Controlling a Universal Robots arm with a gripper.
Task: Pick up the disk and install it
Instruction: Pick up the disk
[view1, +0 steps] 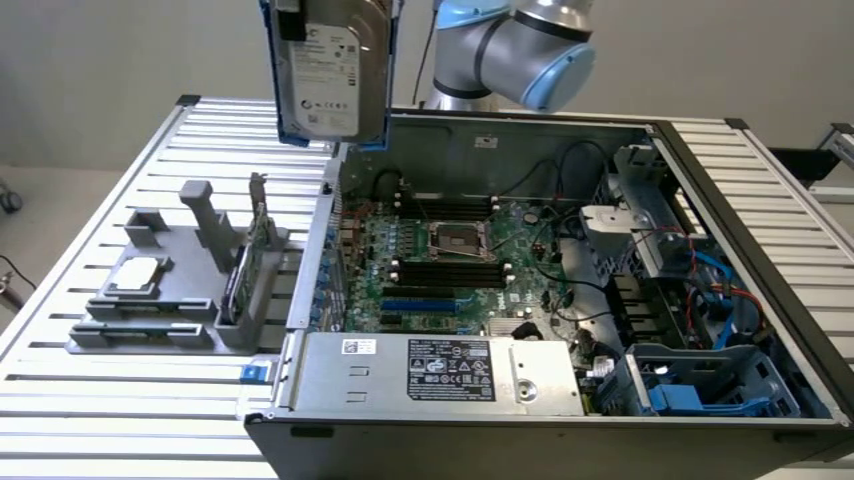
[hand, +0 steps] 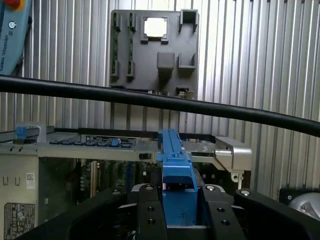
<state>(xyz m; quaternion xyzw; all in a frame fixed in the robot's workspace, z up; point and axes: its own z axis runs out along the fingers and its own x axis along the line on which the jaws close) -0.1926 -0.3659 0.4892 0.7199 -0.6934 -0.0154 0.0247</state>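
Clamping the disk (view1: 327, 70) by its blue carrier edge in the gripper (hand: 178, 207), holding it upright (white label facing the exterior camera) high over the exterior view's left wall of the open computer case (view1: 507, 140), grey fixture (view1: 174, 290) lying beside.

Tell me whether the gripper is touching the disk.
Touching. In the wrist view the gripper clamps the disk on both sides of its blue carrier; in the exterior view the disk hangs in mid-air.
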